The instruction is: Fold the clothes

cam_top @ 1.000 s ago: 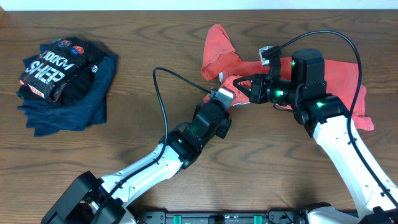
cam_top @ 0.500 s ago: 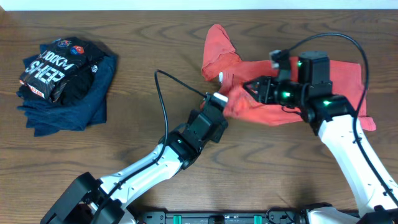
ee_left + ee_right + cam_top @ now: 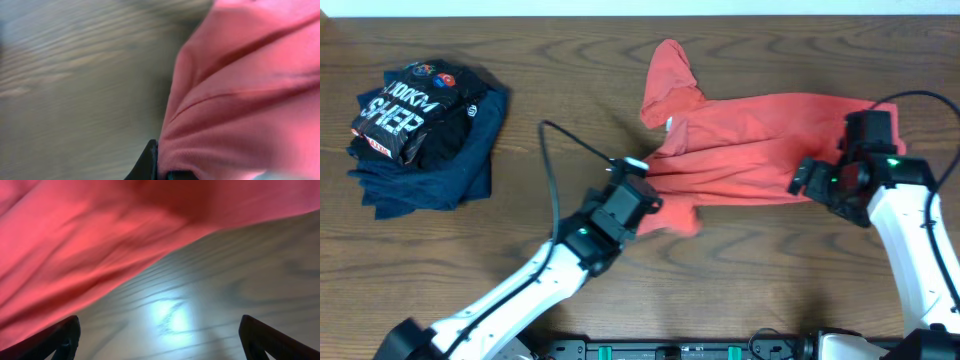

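Observation:
The clothes, a coral-red T-shirt [image 3: 750, 140], lie spread across the table's back right, one sleeve bunched up at the far left end. My left gripper [image 3: 655, 203] is shut on the shirt's near-left edge, where the cloth puckers into a small lump. In the left wrist view red fabric [image 3: 250, 100] wraps over the jaws [image 3: 165, 171], and only one black finger [image 3: 150, 160] shows. My right gripper [image 3: 802, 180] stands open at the shirt's near-right edge. Between its fingers [image 3: 162, 340] is bare wood, with the red cloth [image 3: 100, 240] just beyond.
A pile of navy folded garments [image 3: 450, 170] topped by a black printed shirt [image 3: 405, 110] sits at the back left. The left arm's black cable [image 3: 552, 150] loops over the wooden table [image 3: 520, 250] beside the shirt.
The right gripper has opened, let go of the shirt and moved right. The left gripper has drawn the shirt's edge toward the near left, and the cloth now lies flatter.

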`<state>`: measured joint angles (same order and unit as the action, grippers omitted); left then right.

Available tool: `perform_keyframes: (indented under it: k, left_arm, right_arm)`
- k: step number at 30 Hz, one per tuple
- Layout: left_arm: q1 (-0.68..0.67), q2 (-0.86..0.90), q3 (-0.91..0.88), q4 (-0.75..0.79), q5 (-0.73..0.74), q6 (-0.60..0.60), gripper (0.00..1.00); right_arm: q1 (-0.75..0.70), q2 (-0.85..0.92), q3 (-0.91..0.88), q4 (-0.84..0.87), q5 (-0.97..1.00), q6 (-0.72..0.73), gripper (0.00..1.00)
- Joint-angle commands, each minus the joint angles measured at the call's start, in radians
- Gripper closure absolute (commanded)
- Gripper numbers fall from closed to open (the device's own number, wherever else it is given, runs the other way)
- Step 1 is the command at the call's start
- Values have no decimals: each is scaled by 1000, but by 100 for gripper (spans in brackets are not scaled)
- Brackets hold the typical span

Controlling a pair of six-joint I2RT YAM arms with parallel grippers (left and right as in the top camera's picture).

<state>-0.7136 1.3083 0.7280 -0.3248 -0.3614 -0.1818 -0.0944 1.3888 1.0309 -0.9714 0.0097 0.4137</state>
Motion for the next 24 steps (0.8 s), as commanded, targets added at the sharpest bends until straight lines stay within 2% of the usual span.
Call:
perform_keyframes:
  k: [1, 6, 10, 16, 20, 24]
  left_arm:
    - [79, -46, 3, -51, -63, -10, 94]
    - [187, -55, 3, -75, -20, -37, 94]
    - [202, -55, 3, -80, -13, -38, 94]
    - [202, -55, 3, -94, -13, -43, 94]
    - [202, -55, 3, -108, -12, -68, 94]
    - [202, -55, 3, -109, 0, -80, 94]
  right_arm:
    - [-76, -6, -2, 1, 76, 20, 1]
    - [-140, -3, -42, 7, 50, 15, 1]
    - [-141, -3, -121, 56, 55, 17, 3]
    - [-169, 3, -282, 331, 106, 26, 5]
    - [-187, 18, -327, 500, 91, -39, 1]
    - [-186, 68, -328, 578, 87, -82, 1]
